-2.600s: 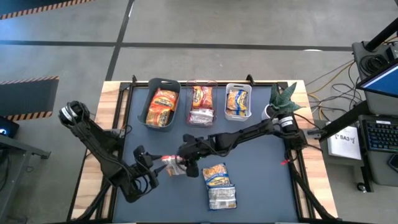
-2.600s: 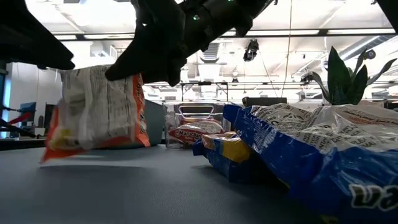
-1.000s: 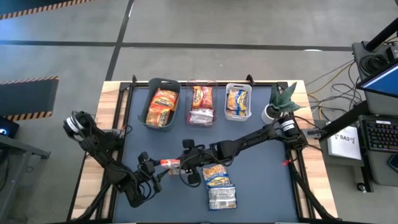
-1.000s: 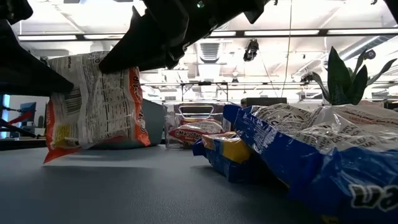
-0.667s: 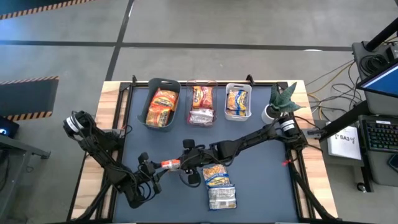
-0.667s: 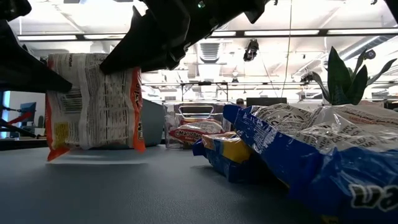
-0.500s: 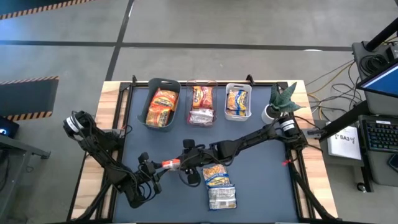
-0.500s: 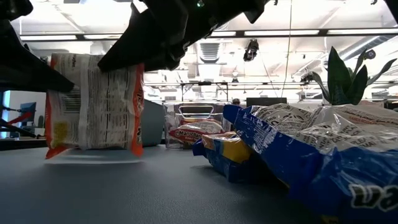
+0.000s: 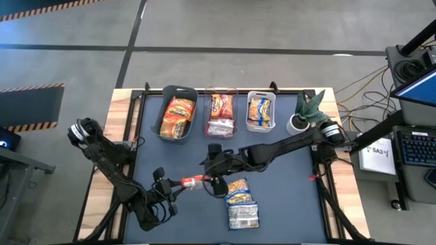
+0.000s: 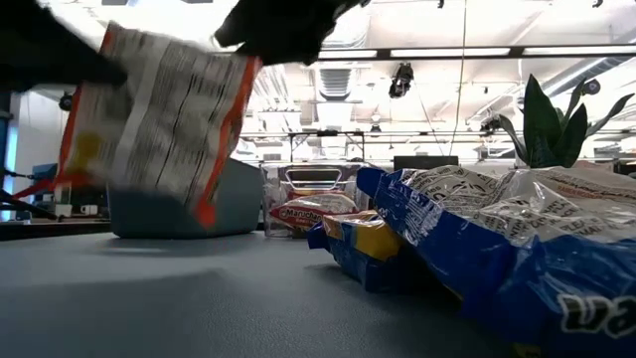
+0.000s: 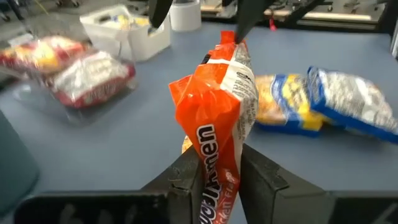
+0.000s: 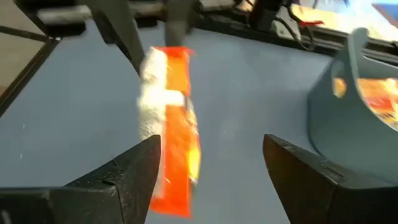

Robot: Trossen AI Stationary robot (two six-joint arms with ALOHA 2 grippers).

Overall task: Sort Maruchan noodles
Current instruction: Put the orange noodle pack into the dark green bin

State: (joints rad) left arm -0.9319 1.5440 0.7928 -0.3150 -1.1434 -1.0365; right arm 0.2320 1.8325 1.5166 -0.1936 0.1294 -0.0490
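My left jaws (image 11: 216, 171) clench the orange noodle packet (image 11: 217, 118) by one end, off the tabletop (image 9: 286, 177), long axis running away toward my right jaws (image 12: 208, 165). Those stand released, probably just clear of its far end.

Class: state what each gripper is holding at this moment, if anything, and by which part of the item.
The left gripper pinches the orange noodle packet by one short end. The right gripper stands open beside the packet, holding nothing.
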